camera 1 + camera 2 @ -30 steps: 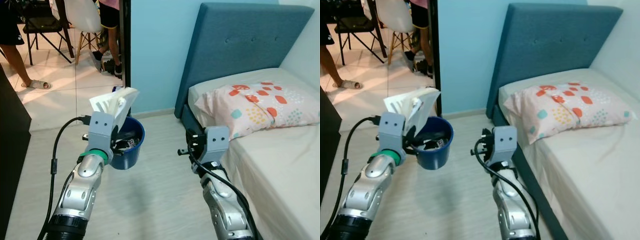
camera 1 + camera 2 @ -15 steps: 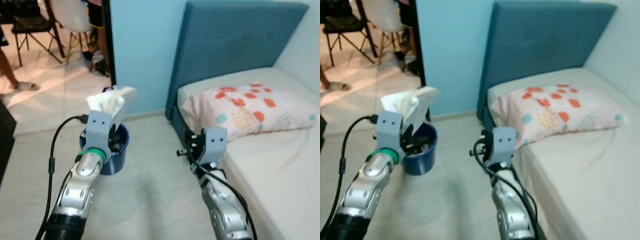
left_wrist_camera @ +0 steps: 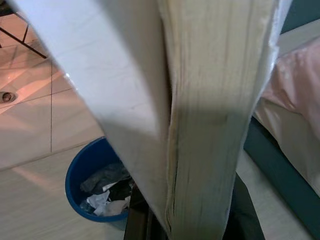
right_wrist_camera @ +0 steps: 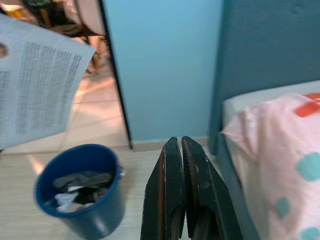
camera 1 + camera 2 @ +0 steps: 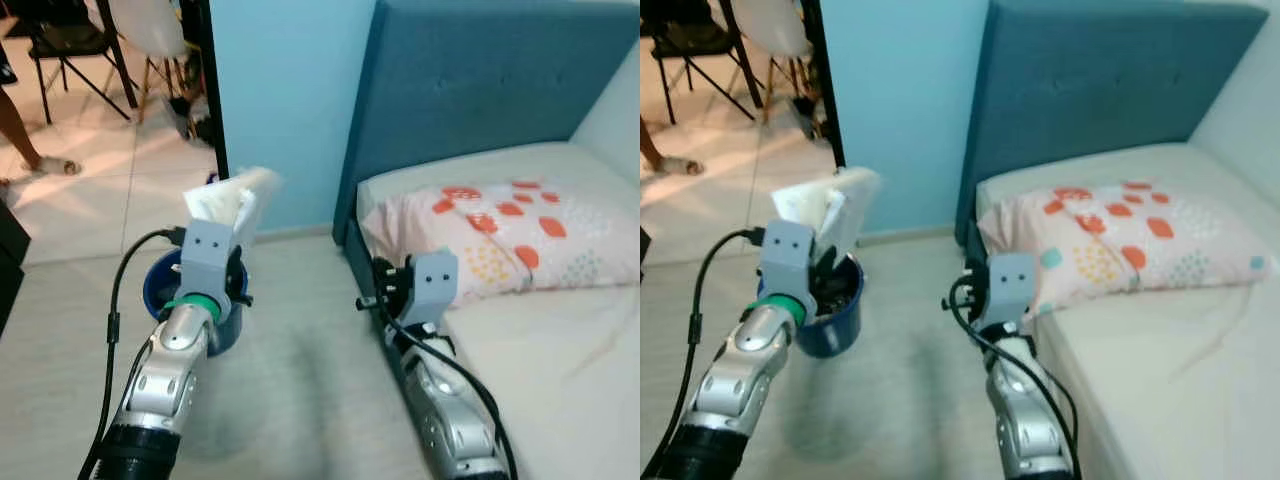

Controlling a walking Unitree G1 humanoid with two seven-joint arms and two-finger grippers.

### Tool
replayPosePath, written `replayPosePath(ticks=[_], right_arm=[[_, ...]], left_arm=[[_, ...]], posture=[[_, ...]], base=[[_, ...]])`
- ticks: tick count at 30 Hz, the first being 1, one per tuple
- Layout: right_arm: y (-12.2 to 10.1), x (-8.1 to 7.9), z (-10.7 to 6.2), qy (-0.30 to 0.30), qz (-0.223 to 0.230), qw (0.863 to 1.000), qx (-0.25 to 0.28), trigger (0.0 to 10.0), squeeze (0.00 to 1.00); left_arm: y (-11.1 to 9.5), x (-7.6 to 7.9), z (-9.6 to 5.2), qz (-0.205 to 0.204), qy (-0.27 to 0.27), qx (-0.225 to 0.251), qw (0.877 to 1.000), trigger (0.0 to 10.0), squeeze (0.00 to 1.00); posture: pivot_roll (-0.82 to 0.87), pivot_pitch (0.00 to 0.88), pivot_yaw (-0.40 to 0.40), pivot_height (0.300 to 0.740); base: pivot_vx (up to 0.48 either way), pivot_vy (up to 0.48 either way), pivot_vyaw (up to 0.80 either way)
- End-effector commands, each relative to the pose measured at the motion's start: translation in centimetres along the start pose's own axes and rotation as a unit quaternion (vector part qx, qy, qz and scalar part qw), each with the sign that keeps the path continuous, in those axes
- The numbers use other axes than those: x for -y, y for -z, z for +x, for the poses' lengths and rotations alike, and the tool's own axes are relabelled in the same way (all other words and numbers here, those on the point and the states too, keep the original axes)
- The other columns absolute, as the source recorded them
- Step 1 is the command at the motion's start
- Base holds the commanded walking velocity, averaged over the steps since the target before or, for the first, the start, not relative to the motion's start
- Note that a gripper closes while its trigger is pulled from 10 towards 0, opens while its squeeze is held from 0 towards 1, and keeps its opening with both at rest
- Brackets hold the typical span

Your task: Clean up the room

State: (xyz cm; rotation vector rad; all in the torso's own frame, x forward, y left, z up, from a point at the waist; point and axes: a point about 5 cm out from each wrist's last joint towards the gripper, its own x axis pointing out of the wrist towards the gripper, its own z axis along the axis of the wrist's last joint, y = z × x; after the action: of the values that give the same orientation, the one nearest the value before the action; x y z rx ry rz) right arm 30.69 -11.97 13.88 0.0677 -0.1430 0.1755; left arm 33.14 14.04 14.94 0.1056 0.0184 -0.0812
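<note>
My left gripper (image 5: 222, 262) is shut on a white book (image 5: 232, 200), held upright above a blue bin (image 5: 830, 315) on the floor. The book's page edges (image 3: 210, 125) show close up in the left wrist view, with the bin (image 3: 97, 187) below holding crumpled dark and white rubbish. My right gripper (image 4: 179, 165) is shut and holds nothing; it hovers beside the bed's corner, pointing at the wall. The right wrist view shows the bin (image 4: 80, 192) and the book's printed page (image 4: 37, 85).
A bed (image 5: 560, 360) with a teal headboard (image 5: 480, 90) and a spotted pillow (image 5: 500, 235) lies on my right. A light blue wall (image 5: 280, 100) stands ahead. Past the doorway on the left are chairs (image 5: 70, 40) and a person's foot (image 5: 45, 168) on tiles.
The camera has shifted, so the bin and bed sit a little differently in the picture. The book stays in my left gripper above the bin. The right gripper stays shut.
</note>
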Motion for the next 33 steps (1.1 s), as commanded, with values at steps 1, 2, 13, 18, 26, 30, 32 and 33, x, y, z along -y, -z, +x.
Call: replayPosePath(ticks=[1,2,13,18,26,30,32,33], right_arm=[[0.59,0.03,-0.25,0.003,0.006,1.000,-0.011,10.0,0.00],[0.59,0.03,-0.25,0.003,0.006,1.000,-0.011,10.0,0.00],[0.58,0.07,-0.23,0.003,0.005,1.000,-0.010,10.0,0.00],[0.61,0.13,-0.33,0.004,0.005,1.000,-0.011,10.0,0.00],[0.67,0.12,-0.38,0.005,0.006,1.000,-0.012,10.0,0.00],[0.67,0.15,-0.43,0.005,0.005,1.000,-0.013,10.0,0.00],[0.68,0.17,-0.45,0.005,0.005,1.000,-0.013,10.0,0.00],[0.68,0.17,-0.45,0.005,0.005,1.000,-0.013,10.0,0.00]], left_arm=[[-0.64,0.26,-0.04,0.001,0.009,0.023,1.000,10.0,0.00],[-0.64,0.26,-0.04,0.001,0.009,0.023,1.000,10.0,0.00],[-0.61,0.07,0.02,0.000,0.005,0.023,1.000,10.0,0.00],[-0.56,0.06,-0.03,-0.001,0.004,0.022,1.000,10.0,0.00],[-0.50,0.09,-0.05,-0.001,0.005,0.021,1.000,10.0,0.00],[-0.46,0.10,-0.07,-0.001,0.004,0.020,1.000,10.0,0.00],[-0.43,0.10,-0.08,-0.002,0.004,0.020,1.000,10.0,0.00],[-0.43,0.10,-0.08,-0.002,0.004,0.020,1.000,10.0,0.00]], posture=[[-0.05,0.044,0.036,0.707],[-0.05,0.044,0.036,0.707],[-0.05,0.045,0.036,0.707],[-0.05,0.048,0.037,0.707],[-0.05,0.051,0.036,0.707],[-0.05,0.052,0.035,0.707],[-0.05,0.054,0.035,0.707],[-0.05,0.054,0.035,0.707]], base=[[0.000,0.000,0.00],[0.000,0.000,0.00],[0.437,0.000,0.00],[0.480,0.000,0.00],[0.480,0.000,0.00],[0.480,0.000,0.00],[0.480,0.000,0.00],[0.480,0.000,0.00]])
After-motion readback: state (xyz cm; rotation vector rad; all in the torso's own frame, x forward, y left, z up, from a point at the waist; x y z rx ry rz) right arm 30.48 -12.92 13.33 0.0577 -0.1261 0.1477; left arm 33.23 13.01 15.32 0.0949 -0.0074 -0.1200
